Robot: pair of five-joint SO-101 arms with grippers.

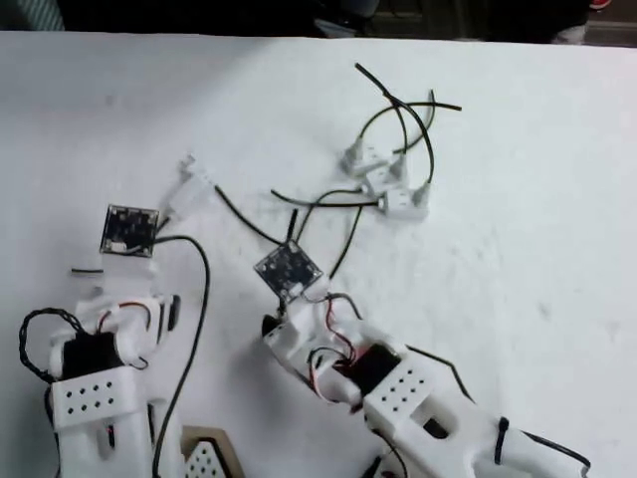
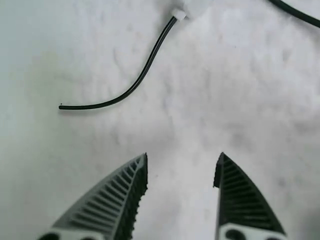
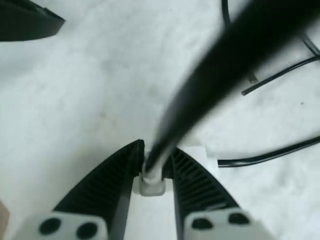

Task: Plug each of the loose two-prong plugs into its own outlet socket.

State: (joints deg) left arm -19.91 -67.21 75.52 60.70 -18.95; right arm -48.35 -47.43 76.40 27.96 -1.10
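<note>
Now we have the right gripper (image 3: 156,150) clamped on a white plug (image 3: 150,187), lower centre of the high view, just beside a dark board (image 1: 287,267). Our left gripper (image 2: 182,156) stands open, lower left. Next, we judge, comes squaring the plug up for insertion there.

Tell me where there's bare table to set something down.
The table is bare right of the tangled plugs and wires, and in the far-left corner beyond the lone white plug. The middle, between that tangle and the right hand, is crowded.
</note>
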